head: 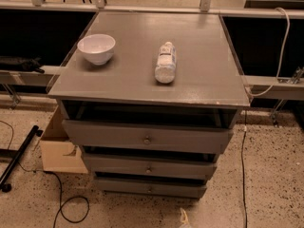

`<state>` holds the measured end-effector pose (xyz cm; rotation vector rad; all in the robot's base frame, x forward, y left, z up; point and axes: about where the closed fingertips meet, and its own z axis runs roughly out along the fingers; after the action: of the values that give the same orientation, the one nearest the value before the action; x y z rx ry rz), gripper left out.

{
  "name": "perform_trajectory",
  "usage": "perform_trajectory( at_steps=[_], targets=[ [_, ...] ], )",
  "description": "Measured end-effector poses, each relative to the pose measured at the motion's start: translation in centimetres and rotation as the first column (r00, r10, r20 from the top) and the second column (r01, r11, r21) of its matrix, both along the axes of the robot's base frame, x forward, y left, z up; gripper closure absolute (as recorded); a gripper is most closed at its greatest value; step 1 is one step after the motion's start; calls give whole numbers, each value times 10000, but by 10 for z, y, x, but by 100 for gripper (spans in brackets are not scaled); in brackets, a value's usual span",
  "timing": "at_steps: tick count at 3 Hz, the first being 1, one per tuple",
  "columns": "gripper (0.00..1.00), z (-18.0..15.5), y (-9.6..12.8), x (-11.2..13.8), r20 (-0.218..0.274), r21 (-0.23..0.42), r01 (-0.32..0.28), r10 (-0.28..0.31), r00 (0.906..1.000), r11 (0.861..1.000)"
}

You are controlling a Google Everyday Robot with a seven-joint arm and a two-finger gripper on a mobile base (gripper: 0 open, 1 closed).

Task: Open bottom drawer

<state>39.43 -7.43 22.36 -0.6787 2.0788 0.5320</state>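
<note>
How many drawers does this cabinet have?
3, stacked: tall grey wooden top drawer, middle grey drawer below it, slim grey bottom drawer lowest. The gripper is partly in view at the bottom edge.

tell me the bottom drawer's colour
Bottom drawer: grey, camera view. Claw at bottom edge.

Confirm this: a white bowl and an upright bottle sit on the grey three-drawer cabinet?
No. The camera view shows the bottle lying on its side; the white bowl and cabinet are as stated. The end effector is partly in view at the bottom edge.
</note>
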Motion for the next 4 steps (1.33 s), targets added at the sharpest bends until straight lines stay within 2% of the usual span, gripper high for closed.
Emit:
perform_trajectory(
  at_steps=[1, 2, 3, 4],
  targets=[
    [0, -21, -15, 12, -224, -564, 396, -409, 9989, 9976],
    [0, -20, -8, 15, -225, -599, 305, -319, 9992, 9977],
    [0, 0, 0, 54, -288, -835, 308, -333, 9990, 9960],
    [0, 20, 19, 103, -261, -1310, 69, -104, 9996, 9914]
  ],
)
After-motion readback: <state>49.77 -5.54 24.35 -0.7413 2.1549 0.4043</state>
